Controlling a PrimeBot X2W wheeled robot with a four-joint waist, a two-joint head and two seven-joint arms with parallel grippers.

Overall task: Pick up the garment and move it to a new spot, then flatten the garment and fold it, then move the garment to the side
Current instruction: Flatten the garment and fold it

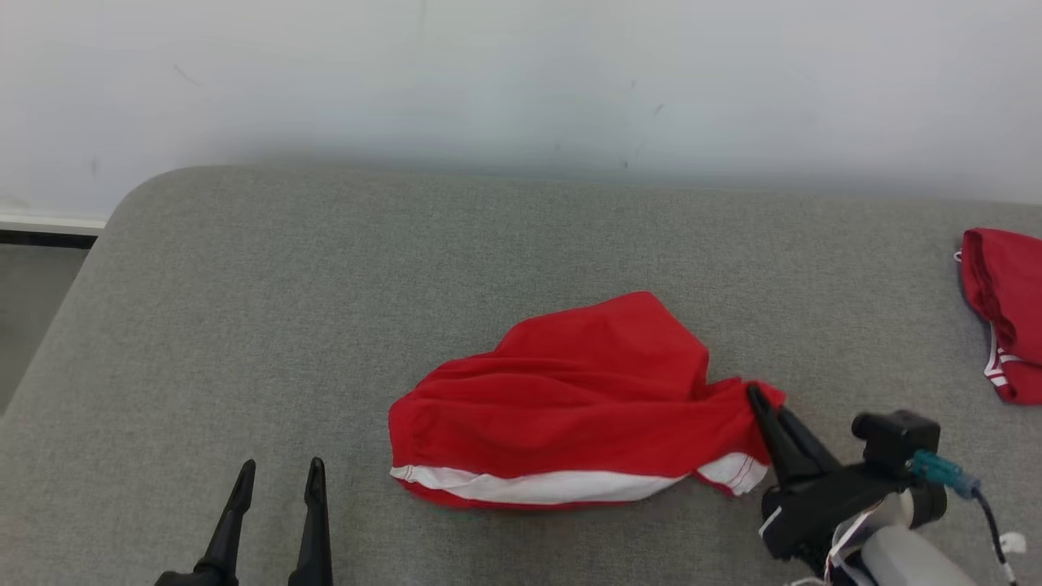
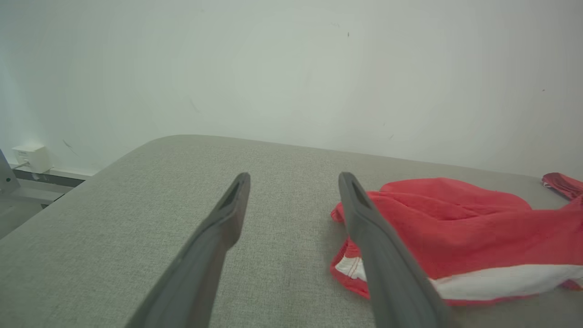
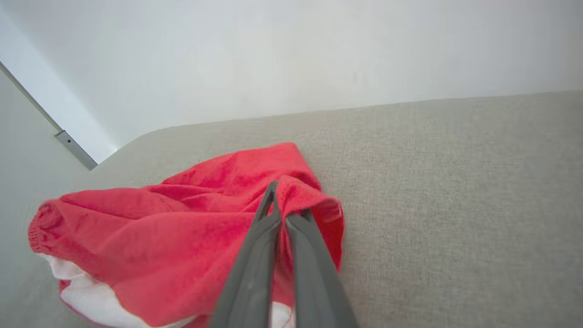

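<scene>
A red garment [image 1: 570, 399] with a white band along its near edge lies crumpled in the middle of the grey padded surface [image 1: 326, 285]. My right gripper [image 1: 759, 396] is shut on the garment's right end, pinching a fold of red cloth; in the right wrist view the garment [image 3: 182, 232] bunches around the closed right gripper [image 3: 287, 202]. My left gripper [image 1: 279, 472] stands open at the lower left, apart from the cloth and with nothing between its fingers. From the left wrist the left gripper [image 2: 294, 182] points past the garment [image 2: 464, 232], which lies to its right.
A second red garment with white trim [image 1: 1005, 309] lies at the far right edge of the surface. A pale wall [image 1: 521, 81] rises behind. The surface's rounded left corner drops to the floor [image 1: 32, 301].
</scene>
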